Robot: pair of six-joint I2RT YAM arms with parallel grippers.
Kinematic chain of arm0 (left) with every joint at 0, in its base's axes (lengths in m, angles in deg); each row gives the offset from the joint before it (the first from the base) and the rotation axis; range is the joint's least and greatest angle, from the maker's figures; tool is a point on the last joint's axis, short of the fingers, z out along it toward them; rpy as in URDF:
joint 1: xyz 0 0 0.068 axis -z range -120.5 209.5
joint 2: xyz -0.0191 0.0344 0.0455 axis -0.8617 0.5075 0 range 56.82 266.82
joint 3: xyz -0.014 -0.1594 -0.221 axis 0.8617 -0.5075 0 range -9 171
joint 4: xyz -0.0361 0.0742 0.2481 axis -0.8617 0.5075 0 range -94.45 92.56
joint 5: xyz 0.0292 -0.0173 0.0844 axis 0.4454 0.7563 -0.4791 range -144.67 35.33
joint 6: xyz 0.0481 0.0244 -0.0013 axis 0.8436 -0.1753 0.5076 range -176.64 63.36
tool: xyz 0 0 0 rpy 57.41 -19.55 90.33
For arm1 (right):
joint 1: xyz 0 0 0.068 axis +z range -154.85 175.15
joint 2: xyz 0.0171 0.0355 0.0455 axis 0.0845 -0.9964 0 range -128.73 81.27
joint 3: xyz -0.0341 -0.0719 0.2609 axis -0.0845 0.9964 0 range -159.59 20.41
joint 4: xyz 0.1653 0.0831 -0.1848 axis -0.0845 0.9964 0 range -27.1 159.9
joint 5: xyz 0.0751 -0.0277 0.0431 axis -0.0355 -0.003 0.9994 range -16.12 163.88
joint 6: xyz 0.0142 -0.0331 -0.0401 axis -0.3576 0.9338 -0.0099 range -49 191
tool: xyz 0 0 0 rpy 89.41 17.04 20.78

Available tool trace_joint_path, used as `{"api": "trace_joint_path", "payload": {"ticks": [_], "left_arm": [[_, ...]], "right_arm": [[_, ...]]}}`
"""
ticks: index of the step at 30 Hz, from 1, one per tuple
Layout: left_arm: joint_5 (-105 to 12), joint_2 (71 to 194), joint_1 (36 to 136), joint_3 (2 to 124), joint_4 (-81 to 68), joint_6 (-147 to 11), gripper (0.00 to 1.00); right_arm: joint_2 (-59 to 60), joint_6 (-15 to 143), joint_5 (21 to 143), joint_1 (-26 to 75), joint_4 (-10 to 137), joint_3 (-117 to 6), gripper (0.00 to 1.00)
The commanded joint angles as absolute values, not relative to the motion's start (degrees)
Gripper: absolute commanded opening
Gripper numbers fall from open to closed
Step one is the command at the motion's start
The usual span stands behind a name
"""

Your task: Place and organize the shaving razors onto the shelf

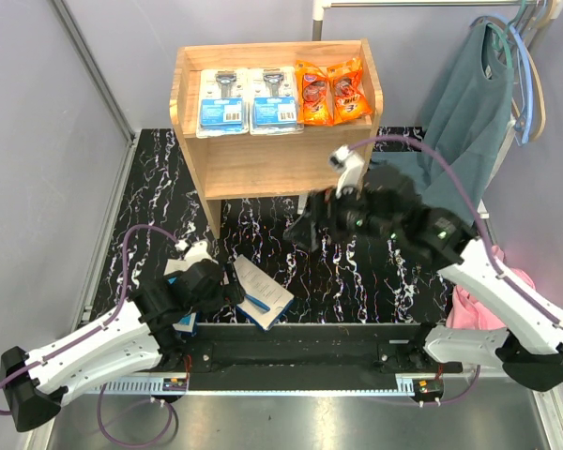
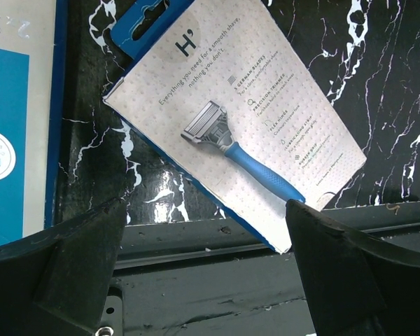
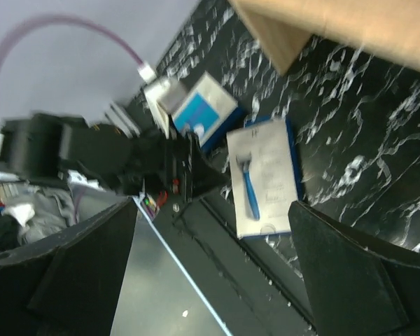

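Note:
The pale wood shelf (image 1: 274, 159) stands at the back. Its top tier holds two clear blister razors on blue cards (image 1: 222, 101) (image 1: 273, 98) and two orange packets (image 1: 312, 93) (image 1: 348, 89). A white-and-blue box picturing a razor (image 1: 263, 292) lies on the table near the front; it also shows in the left wrist view (image 2: 238, 133) and the right wrist view (image 3: 262, 178). A second box (image 1: 184, 324) (image 2: 14, 119) (image 3: 203, 108) lies partly under my left arm. My left gripper (image 1: 233, 292) (image 2: 210, 280) is open and empty, just at the first box's near edge. My right gripper (image 1: 305, 230) (image 3: 210, 280) is open and empty, in the air in front of the shelf.
The black marbled table top (image 1: 375, 272) ends at a dark rail (image 1: 300, 342) by the arm bases. A teal garment (image 1: 469, 112) hangs on hangers at the right, with pink cloth (image 1: 469, 305) below it. A grey wall (image 1: 38, 141) bounds the left side.

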State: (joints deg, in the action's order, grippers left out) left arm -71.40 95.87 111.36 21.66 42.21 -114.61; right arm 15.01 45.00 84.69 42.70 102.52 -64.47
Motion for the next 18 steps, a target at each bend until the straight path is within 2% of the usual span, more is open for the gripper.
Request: {"api": "trace_joint_path", "payload": {"ticks": [1,8,18], "left_arm": [[-70.5,94.8,111.6,23.3,40.6,-116.4,0.99],[-70.0,92.4,111.5,22.0,40.6,-118.4,0.99],[-69.3,92.4,111.5,21.5,40.6,-120.4,0.99]], "right_arm": [[16.4,40.4,78.2,48.7,96.4,-54.1,1.0],[15.4,30.3,78.9,51.1,87.8,-35.9,0.99],[4.6,27.7,79.3,51.1,82.8,-32.2,1.0]]}}
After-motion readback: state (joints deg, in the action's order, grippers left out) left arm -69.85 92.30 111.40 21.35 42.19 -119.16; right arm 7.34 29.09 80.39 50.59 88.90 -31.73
